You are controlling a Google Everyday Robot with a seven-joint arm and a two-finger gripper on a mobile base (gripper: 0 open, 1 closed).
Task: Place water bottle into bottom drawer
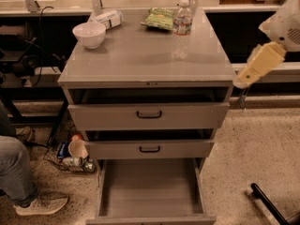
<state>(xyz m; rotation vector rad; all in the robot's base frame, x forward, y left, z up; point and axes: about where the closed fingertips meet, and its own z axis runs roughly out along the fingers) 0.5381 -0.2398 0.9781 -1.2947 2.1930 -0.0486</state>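
Observation:
The water bottle [182, 28], clear with a white cap and pale label, stands upright at the back right of the grey cabinet top [140, 60]. The bottom drawer [150, 187] is pulled out wide, and its flat grey floor is bare. My gripper [258, 65], cream coloured on a white arm, hangs in the air off the cabinet's right side. It is well higher than the top, to the right of and nearer than the bottle, and touches nothing.
A white bowl [90, 33], a white packet [108, 18] and a green snack bag [161, 18] lie at the back of the top. The two upper drawers [149, 116] stand slightly ajar. A person's leg and shoe [28, 191], floor clutter [75, 154] at left, black bar [267, 203] bottom right.

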